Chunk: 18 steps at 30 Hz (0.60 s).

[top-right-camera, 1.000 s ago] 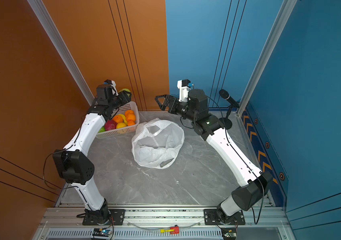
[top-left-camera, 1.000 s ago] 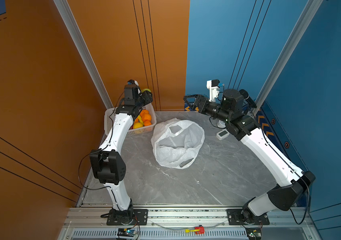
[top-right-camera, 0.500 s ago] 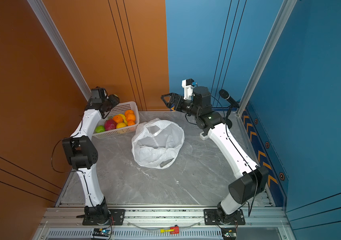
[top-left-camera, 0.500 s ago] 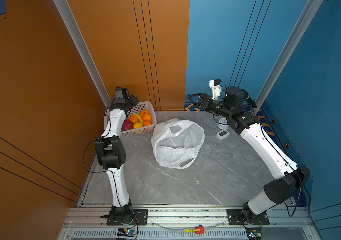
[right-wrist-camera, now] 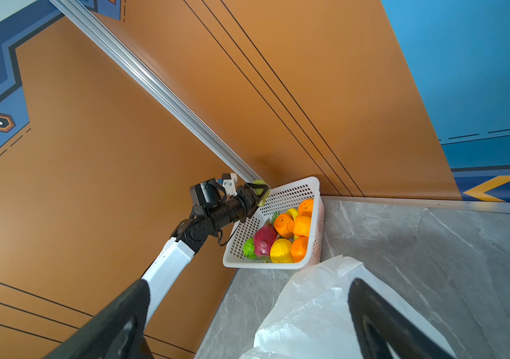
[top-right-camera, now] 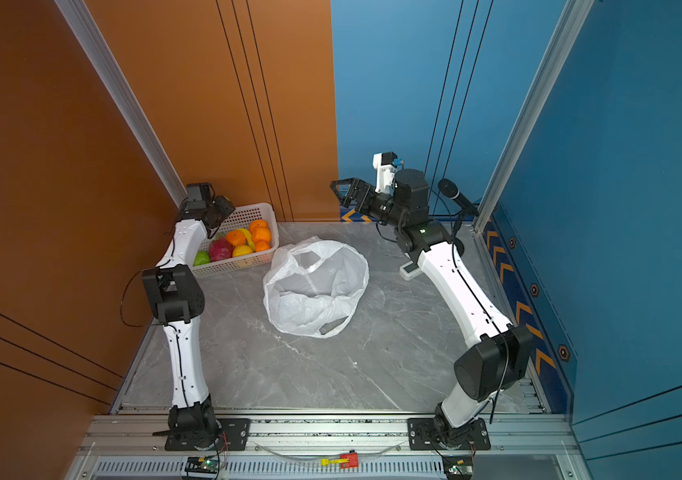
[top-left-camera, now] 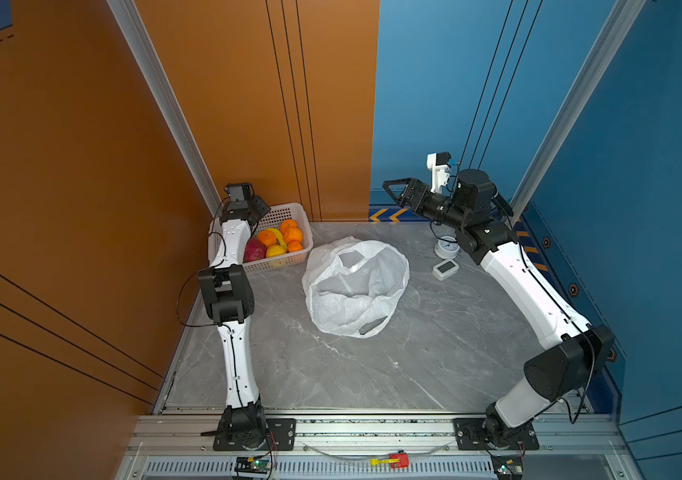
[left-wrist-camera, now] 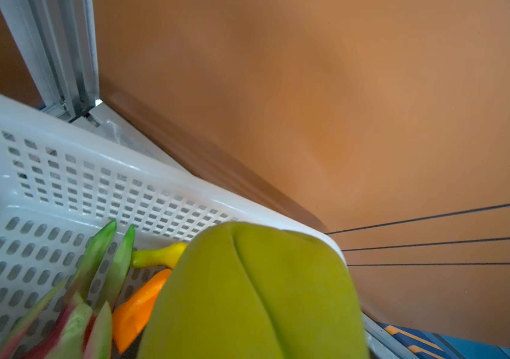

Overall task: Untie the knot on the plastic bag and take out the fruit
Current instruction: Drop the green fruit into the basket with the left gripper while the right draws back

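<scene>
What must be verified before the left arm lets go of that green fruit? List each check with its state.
1. Grip: the green fruit sits clamped in the left gripper: ok.
2. Drop point fully inside the basket rim: cannot tell; the fruit hangs at the far corner, by the rim.
3. Free floor left in the basket: ok.
4. Other arm clear: the right gripper is open, raised, away from the basket: ok.
5. Bag emptied: the plastic bag lies open, with no fruit showing inside: ok.
</scene>
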Each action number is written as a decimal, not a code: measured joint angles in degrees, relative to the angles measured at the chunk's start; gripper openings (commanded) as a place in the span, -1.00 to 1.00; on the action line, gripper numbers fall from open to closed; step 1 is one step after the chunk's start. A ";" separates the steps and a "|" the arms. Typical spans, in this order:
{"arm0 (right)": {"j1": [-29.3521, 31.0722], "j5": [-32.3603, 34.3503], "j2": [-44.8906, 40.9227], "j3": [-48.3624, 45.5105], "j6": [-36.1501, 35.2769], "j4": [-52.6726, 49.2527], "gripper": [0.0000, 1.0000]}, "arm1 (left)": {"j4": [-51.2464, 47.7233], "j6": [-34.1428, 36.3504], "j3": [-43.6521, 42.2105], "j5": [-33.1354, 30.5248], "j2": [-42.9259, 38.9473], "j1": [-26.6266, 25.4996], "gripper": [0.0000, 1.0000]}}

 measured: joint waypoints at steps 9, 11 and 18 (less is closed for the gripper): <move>-0.11 -0.28 4.33 2.93 1.57 0.37 0.99 | -0.26 -3.10 0.00 -0.33 3.41 4.72 0.12; -0.09 -0.28 4.76 3.61 1.75 0.35 0.99 | -1.14 -3.82 0.02 -0.33 3.43 5.62 0.13; 0.70 -0.24 6.10 7.17 1.86 -0.57 0.99 | -2.54 -6.03 0.13 -0.33 6.05 7.32 0.24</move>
